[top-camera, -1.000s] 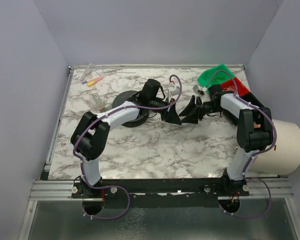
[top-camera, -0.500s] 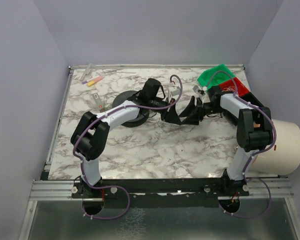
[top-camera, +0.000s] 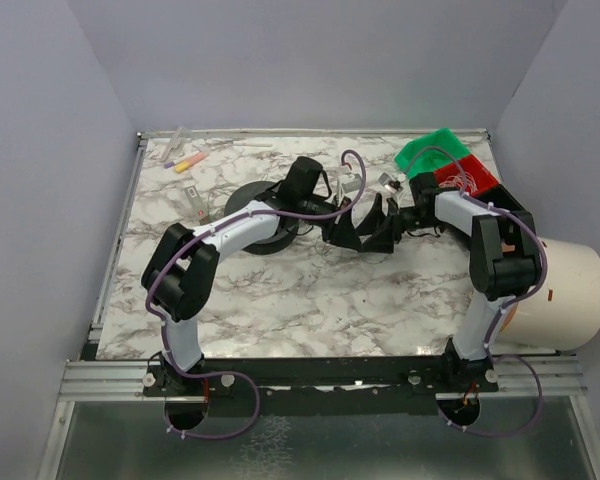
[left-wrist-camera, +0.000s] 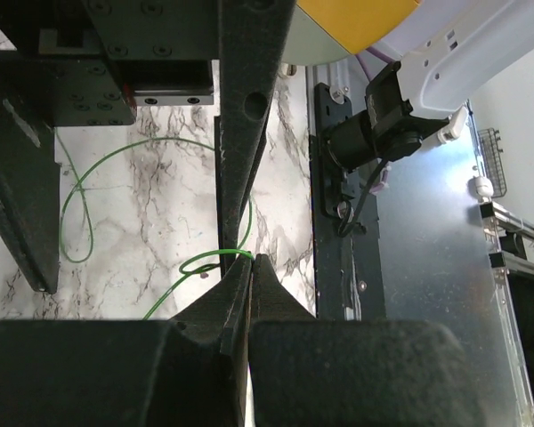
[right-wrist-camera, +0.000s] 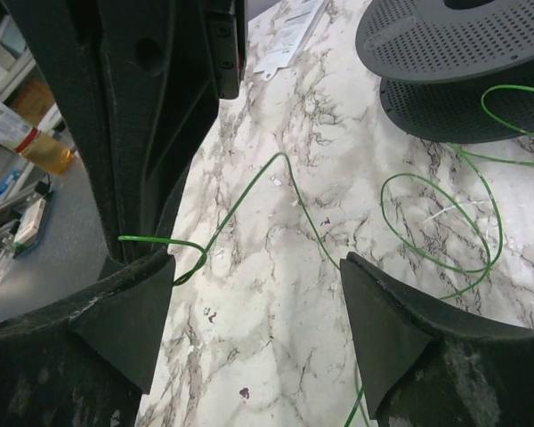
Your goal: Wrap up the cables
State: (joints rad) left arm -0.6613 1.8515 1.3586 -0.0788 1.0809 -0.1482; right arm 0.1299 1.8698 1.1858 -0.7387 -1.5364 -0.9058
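The left gripper (left-wrist-camera: 249,267) was pressed shut on the cable (right-wrist-camera: 246,197), a hair-thin green wire. In the left wrist view the two fingertips met with no gap, and the wire came in from the left in a small loop and vanished at their tips. How much of it lay between the pads could not be seen.

The right gripper (right-wrist-camera: 256,267) stood wide and held nothing. Its two fingers sat far apart at the bottom corners of its wrist view, cut off by the lower edge, with bare table (top-camera: 280,300) between them. The left gripper's dark body filled the upper left of that view and the wire could be seen going in between its closed fingertips.

From the pinch the cable ran up over the marble, bent, and dropped out of the lower edge of the frame. More of it lay in loose loops near the spool (right-wrist-camera: 445,36), which was cut off at the top and right. Whether the loops and the pinched length were one wire could not be told.

From above, both grippers met tip to tip at mid-table, just right of the spool. The cable was too thin to make out there.
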